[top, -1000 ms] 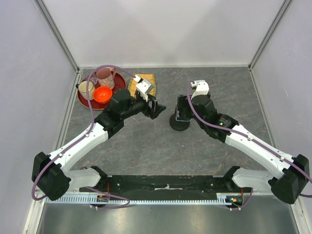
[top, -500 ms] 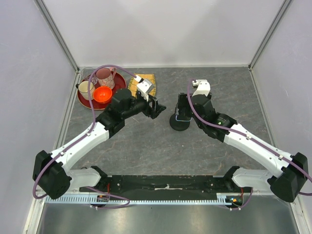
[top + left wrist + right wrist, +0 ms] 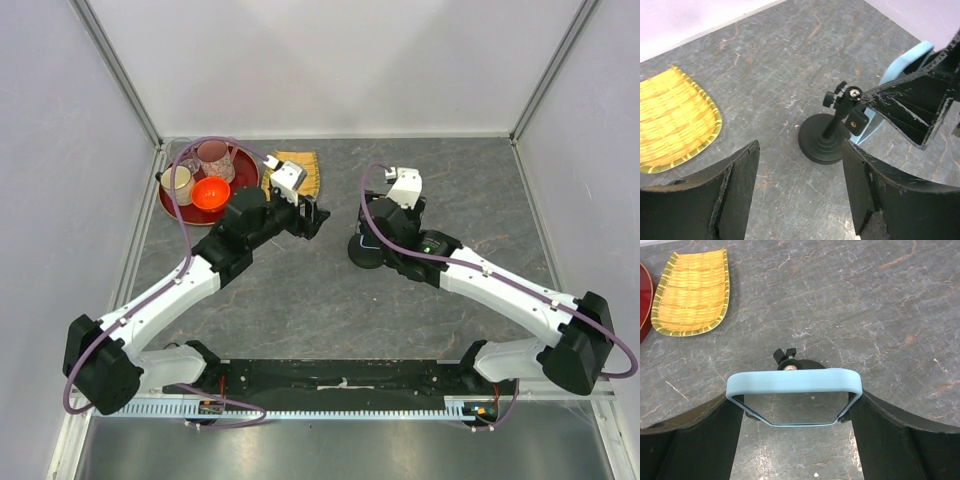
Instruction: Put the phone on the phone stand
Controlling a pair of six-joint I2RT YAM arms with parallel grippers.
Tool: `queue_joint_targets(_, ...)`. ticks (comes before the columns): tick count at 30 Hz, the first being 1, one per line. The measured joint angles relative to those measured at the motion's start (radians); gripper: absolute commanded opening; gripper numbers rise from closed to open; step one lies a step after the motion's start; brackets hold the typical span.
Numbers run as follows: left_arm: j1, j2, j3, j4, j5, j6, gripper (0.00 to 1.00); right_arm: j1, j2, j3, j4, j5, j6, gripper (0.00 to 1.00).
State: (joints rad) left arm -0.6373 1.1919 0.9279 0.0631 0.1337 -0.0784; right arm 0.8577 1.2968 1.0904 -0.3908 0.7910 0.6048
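Phone (image 3: 794,382) and phone stand (image 3: 364,253) were close together in the middle of the gray tabletop (image 3: 300,300).

From the top view, the stand's round black base showed just below the right pincer (image 3: 370,228), which hung right over it. The phone was hard to pick out from up there, because the arm covered it. The left pincer (image 3: 313,217) was near the stand, on its left side, not touching it. At the far left sat a red tray (image 3: 185,215) with an orange bowl (image 3: 210,192), a pink mug (image 3: 213,155) and a pale cup (image 3: 178,183) on it. A yellow mat (image 3: 303,163) lay just beside the tray.

From the left wrist view, the left pincer was wide open, with nothing between its two black fingers (image 3: 735,195). The phone stand stood upright on the tabletop, with a thin post and a little clamp head on top. The phone's light blue edge showed right behind that head, tilted and held by the right pincer. I could not tell if the phone touched the stand. The yellow mat lay off to the left.

From the right wrist view, the right pincer was closed on the phone, with one finger on each side. The phone was up off the tabletop, and its blue edge ran straight across. The stand's knob and base peeked out just behind it. The yellow mat lay far back on the left, beside the red edge of the tray.
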Motion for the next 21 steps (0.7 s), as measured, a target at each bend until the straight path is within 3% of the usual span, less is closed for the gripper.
queue_joint_targets(6,0.0,-0.035,-0.012,0.0,-0.082,-0.01,0.72,0.02,0.016,0.012,-0.019,0.046,0.028,0.62)
queue_joint_targets(15,0.0,-0.093,-0.038,0.023,-0.164,-0.017,0.71,0.029,0.02,0.01,-0.008,0.063,0.01,0.06)
queue_joint_targets(17,0.0,-0.126,-0.061,0.032,-0.183,-0.018,0.71,0.029,0.014,-0.003,0.018,0.06,-0.014,0.0)
queue_joint_targets(21,0.0,-0.193,-0.105,0.076,-0.213,-0.018,0.71,0.028,-0.031,-0.055,0.082,0.01,-0.087,0.0)
